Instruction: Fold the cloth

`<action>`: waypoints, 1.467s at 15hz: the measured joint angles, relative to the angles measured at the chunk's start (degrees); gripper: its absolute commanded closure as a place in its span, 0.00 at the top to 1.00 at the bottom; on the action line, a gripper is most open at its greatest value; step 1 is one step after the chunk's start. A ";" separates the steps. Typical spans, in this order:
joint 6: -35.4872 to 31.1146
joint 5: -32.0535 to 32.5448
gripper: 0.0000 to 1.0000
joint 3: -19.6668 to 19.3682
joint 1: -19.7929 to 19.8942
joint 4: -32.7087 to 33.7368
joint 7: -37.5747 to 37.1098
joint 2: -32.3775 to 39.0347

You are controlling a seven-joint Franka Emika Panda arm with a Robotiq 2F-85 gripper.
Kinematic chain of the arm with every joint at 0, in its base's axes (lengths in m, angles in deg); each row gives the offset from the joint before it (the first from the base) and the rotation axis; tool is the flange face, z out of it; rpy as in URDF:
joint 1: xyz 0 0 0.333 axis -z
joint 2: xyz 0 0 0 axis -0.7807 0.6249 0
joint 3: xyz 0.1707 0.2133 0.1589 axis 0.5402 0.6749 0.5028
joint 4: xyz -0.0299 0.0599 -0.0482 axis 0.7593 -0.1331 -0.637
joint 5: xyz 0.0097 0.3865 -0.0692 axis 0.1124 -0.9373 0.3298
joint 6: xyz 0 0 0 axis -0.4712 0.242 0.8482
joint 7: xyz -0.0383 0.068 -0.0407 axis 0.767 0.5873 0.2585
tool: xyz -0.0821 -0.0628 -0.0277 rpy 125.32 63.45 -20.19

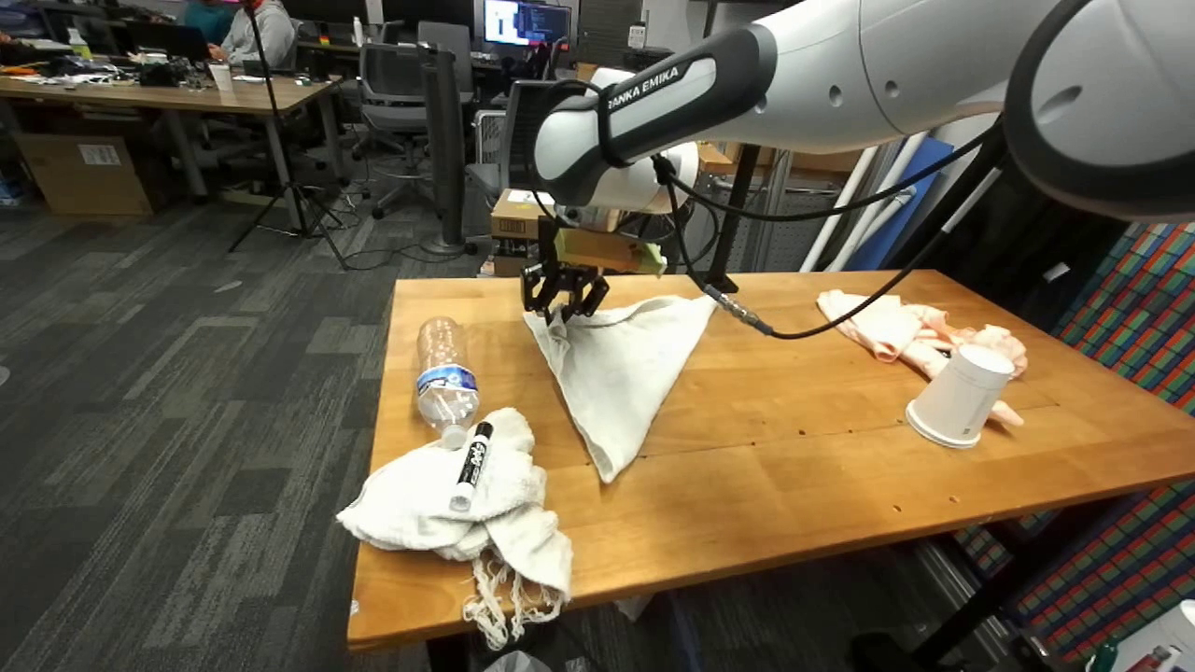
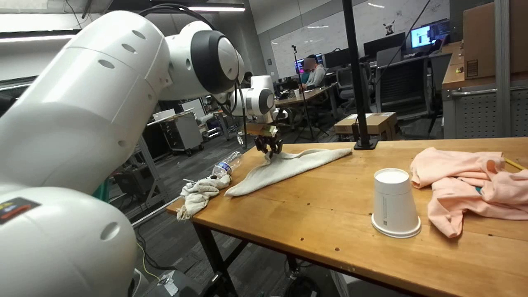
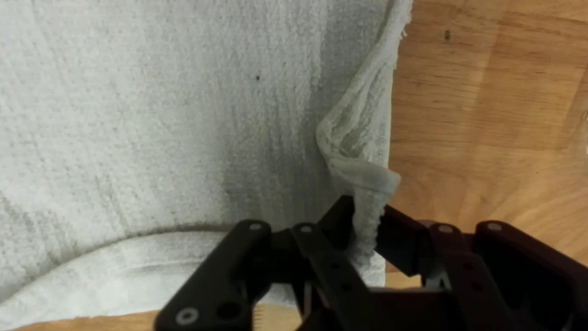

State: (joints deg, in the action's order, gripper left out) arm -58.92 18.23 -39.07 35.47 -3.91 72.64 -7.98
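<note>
The white cloth (image 1: 621,369) lies on the wooden table as a rough triangle, with one point toward the near edge. It also shows in an exterior view (image 2: 293,165) and fills much of the wrist view (image 3: 183,115). My gripper (image 1: 558,315) is low at the cloth's far corner, and it also shows in an exterior view (image 2: 270,152). In the wrist view, the fingertips (image 3: 369,214) are close together with a bunched strip of the cloth's edge between them. A folded flap runs along the cloth's lower edge there. The cloth beneath the fingers is partly hidden.
A clear plastic bottle (image 1: 441,359) lies left of the cloth. A bunched, fringed white cloth (image 1: 411,499) with a marker (image 1: 473,464) on it hangs over the table corner. An upturned paper cup (image 2: 396,206) and pink fabric (image 2: 458,165) are farther along the table (image 1: 794,495).
</note>
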 measured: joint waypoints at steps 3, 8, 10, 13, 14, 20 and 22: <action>1.47 0.00 0.59 -0.13 0.00 3.02 0.03 2.06; 2.56 0.00 0.96 -0.13 -0.02 6.67 0.03 3.95; 2.56 0.00 1.00 -0.13 -0.02 7.38 0.03 3.94; 2.46 0.00 1.00 -0.13 0.06 7.76 0.03 3.43; 2.41 0.00 1.00 -0.13 0.10 7.76 0.03 3.19; -1.21 0.11 1.00 -1.18 0.39 2.34 0.03 -1.47; -3.85 0.15 1.00 -1.87 0.68 -2.42 0.04 -4.63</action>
State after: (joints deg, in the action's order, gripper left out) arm -62.78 18.39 -40.94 36.15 -6.34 72.68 -12.61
